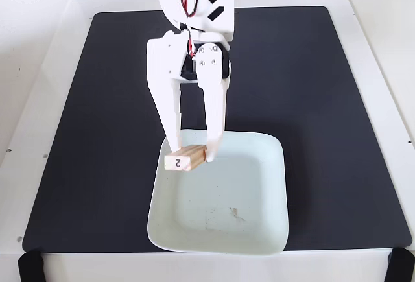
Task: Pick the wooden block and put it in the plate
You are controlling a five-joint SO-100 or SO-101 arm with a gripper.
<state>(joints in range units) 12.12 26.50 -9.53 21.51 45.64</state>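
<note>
Fixed view, looking down on the table from its near edge. Nearest to me, two black straps sit at the table's front corners, one at each side of the picture. Just beyond them begins the black mat, which covers most of the white table.

On the near half of the mat I see the plate, a pale mint-white square dish with rounded corners and a raised rim. A faint smudge marks its floor toward the near side. The rest of the plate's interior shows bare.

Over the plate's far-left corner I read the wooden block. It is a small light-tan bar with a "2" on the end facing left and toward me. It appears above the rim area; I cannot tell whether it touches the plate.

The gripper is clamped on the wooden block, one white finger on each long side, both fingers pointing toward the near edge. The finger at picture left meets the block near its numbered end; the other presses against the opposite face.

Farther back, the white arm rises over the mat, with red wiring exposed near its upper joint
</note>
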